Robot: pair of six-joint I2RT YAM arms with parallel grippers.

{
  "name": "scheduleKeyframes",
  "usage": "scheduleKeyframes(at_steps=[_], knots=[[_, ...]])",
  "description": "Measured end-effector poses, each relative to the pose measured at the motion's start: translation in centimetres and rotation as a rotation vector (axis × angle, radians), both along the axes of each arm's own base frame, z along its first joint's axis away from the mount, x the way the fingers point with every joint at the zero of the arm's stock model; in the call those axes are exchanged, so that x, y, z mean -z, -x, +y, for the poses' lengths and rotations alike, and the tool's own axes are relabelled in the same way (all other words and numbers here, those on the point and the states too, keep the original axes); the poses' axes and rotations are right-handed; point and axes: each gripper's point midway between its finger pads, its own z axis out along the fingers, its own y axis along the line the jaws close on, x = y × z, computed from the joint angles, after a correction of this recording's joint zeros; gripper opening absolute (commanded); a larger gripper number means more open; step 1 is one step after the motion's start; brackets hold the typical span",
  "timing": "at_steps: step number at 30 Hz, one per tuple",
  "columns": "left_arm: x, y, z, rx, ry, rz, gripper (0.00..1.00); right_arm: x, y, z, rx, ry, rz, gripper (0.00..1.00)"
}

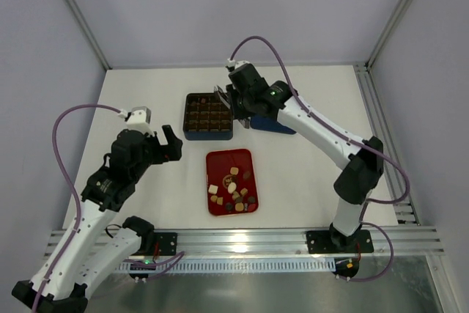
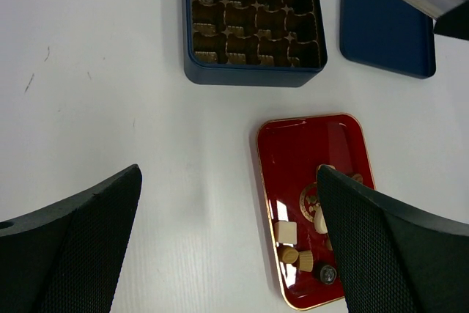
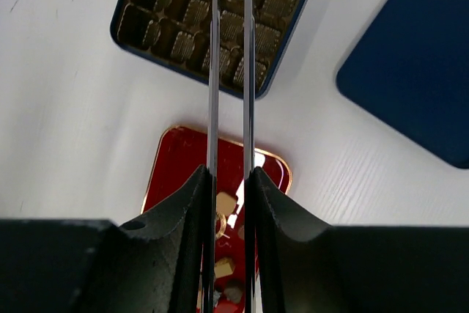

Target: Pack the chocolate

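Red tray (image 1: pixel 229 157) lies flat near the middle of the white bench (image 1: pixel 146 93), its long side running away from the arms. The chocolate (image 1: pixel 233 190) sits loose in the tray's near two thirds: a scatter of cream, tan and dark pieces, some touching, with the far third of the tray bare. Just beyond the tray is a dark blue box (image 1: pixel 209 135) with a brown grid insert. Its blue lid (image 1: pixel 282 128) lies flat on the bench just to the right of it, partly covered by the right arm in the top view.

The right end effector (image 1: pixel 227 105) hangs over the right edge of the box. In the right wrist view its two thin metal fingers (image 3: pixel 213 71) run parallel with only a narrow gap between them, and the box, tray and a few candies show beyond them. The fingertips run out of that picture, so it cannot be told whether they pinch anything.

The left end effector (image 1: pixel 174 144) is to the left of the tray and box, above bare bench, touching neither. Its black fingers (image 2: pixel 80 240) are spread wide, with nothing between them.
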Motion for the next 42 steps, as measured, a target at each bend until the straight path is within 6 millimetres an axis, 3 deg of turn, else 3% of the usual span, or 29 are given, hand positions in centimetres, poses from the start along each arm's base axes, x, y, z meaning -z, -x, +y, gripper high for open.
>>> scheduleKeyframes(at_steps=[5,9,20,42], knots=[[0.2,-0.1,0.0,0.000,-0.003,0.006,1.00,2.2,-4.6,1.6,0.006,0.012,0.012,0.27],[0.2,-0.1,0.0,0.000,-0.004,0.007,1.00,4.6,-6.1,2.5,0.003,0.034,0.042,0.27],[0.3,-0.1,-0.1,0.000,-0.005,0.010,1.00,7.1,-6.7,3.2,-0.005,0.052,0.082,0.27],[0.3,-0.1,-0.1,0.000,-0.005,0.010,1.00,7.2,-6.9,3.0,0.003,0.055,0.080,0.41]])
